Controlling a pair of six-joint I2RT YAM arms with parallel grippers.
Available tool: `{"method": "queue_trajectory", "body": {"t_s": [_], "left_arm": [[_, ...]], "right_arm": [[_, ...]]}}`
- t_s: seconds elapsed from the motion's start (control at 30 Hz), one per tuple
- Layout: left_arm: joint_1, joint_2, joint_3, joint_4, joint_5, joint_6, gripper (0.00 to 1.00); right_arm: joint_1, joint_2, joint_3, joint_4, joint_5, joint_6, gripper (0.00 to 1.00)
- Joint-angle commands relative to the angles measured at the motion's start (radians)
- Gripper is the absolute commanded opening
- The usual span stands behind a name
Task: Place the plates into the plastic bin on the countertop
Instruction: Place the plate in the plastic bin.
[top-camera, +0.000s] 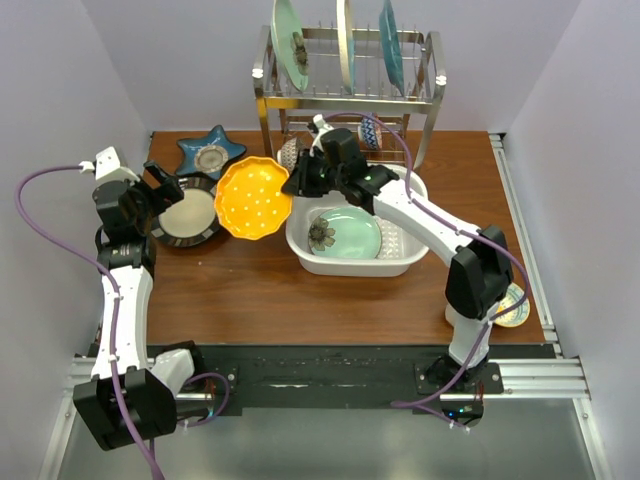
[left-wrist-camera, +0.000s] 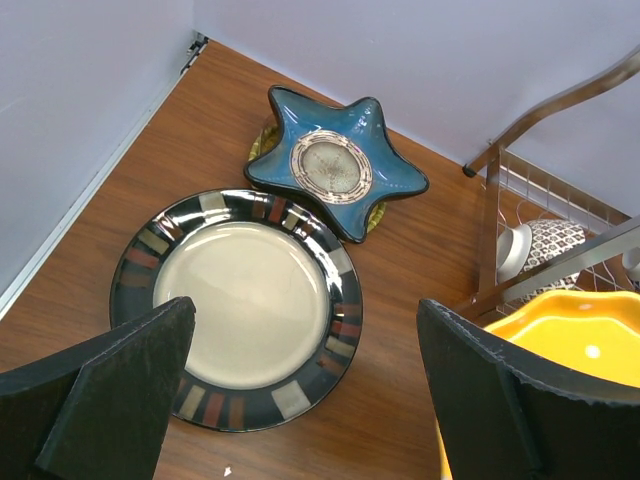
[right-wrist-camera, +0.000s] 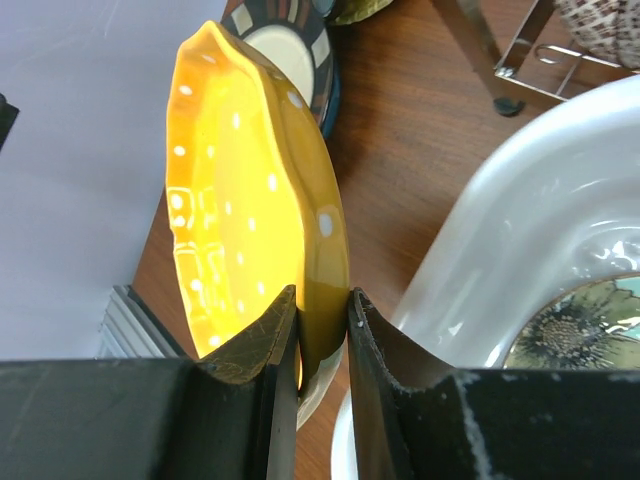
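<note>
My right pincer (right-wrist-camera: 322, 300) is clamped on the rim of the orange dotted plate (right-wrist-camera: 250, 190), one finger on each face. The plate is round, so it has no long axis. It hangs tilted, its hollow face turned away from the white bin (right-wrist-camera: 520, 200) toward my left arm. I cannot tell whether its lower edge touches the worktop (top-camera: 300, 300). The bin sits just to the right of the pincer, its long side running left to right, with a pale green plate (top-camera: 345, 232) lying flat inside. So I judge the carry goes rightward over the near-left rim. Farther left, my left pincer (left-wrist-camera: 305, 315) hovers with its fingers apart above the dark patterned plate (left-wrist-camera: 240, 300), with the blue star plate (left-wrist-camera: 335, 165) beyond it.
</note>
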Motion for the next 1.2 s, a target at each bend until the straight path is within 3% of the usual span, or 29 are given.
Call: {"method": "queue_trajectory", "body": {"t_s": [0.0,0.67,1.17], "left_arm": [[0.008,0.000,-0.003,0.043,0.018,0.002,0.98],[0.008,0.031,0.000,0.047,0.061,0.000,0.98],[0.008,0.038,0.000,0.047,0.071,-0.005,0.98]], "right_arm": [[-0.036,-0.131,-0.017,0.155,-0.056,0.023,0.00],[-0.246,-0.277,-0.179,0.111,-0.102,-0.005,0.00],[-0.333,-0.342,-0.295,0.098,-0.110,-0.035,0.00]]}}
